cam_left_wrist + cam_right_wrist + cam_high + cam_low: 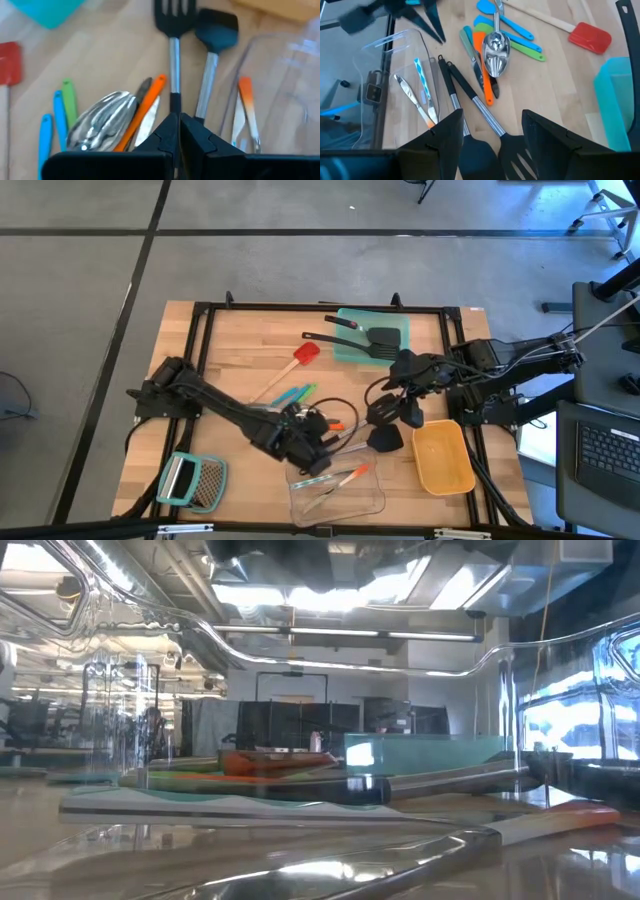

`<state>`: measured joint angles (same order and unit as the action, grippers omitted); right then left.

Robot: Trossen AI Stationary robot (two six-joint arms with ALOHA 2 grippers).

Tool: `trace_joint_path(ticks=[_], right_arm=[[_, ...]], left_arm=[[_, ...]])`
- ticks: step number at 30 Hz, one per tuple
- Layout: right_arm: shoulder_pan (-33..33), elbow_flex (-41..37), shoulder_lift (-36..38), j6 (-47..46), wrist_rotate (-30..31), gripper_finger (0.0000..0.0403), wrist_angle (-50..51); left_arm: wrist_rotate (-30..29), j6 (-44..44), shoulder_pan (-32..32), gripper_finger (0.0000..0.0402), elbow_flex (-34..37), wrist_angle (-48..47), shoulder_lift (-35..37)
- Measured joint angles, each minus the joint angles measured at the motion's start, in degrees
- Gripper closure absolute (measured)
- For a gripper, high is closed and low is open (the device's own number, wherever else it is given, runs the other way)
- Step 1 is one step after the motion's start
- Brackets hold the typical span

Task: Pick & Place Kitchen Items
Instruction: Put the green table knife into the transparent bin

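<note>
Closed tight, the left gripper (178, 131) has its two fingers pressed together over the steel handle of a black slotted spatula (173, 20); the handle is not pinched. Just beside that spatula, on the gripper's far side, lies a black solid spatula (216, 32), and beyond it the clear container (280, 95) holding an orange-tipped tool (246, 97). On the gripper's other side lie an orange tool (148, 105), a silver spoon (102, 120), green (69, 97) and blue tools (59, 117), then the red spatula (10, 67). The right gripper (492, 132) hangs half open, holding nothing, above both spatula heads, with the yellow container (443, 457) near it.
</note>
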<state>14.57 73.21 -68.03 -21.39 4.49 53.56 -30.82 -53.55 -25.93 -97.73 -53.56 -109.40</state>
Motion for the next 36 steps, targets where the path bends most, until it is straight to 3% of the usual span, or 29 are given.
trace_joint_path(ticks=[7, 12, 22, 30, 36], right_arm=[[-0.3, 0.0, 0.0, 0.4, 0.0, 0.02, 0.0], [-0.3, 0.0, -0.1, -0.3, 0.0, 0.02, -0.2], [-0.3, 0.0, -0.2, -0.5, 0.3, 0.02, -0.6], [-2.9, 0.0, -2.2, -2.6, 2.8, 0.02, -7.2], [-6.4, 0.0, -6.2, -3.8, 0.1, 0.02, -9.8]], left_arm=[[-6.8, -13.3, -2.2, 0.0391, 10.7, 0.1, 7.8], [-6.8, -16.3, -2.6, 0.0397, 19.7, 4.1, 15.3], [3.5, -26.6, -1.3, 0.04, 33.3, -14.4, 29.4], [8.7, -35.7, -1.8, 0.0399, 49.5, -13.8, 43.4], [11.6, -31.2, -1.2, 0.0398, 55.3, -13.7, 48.7]])
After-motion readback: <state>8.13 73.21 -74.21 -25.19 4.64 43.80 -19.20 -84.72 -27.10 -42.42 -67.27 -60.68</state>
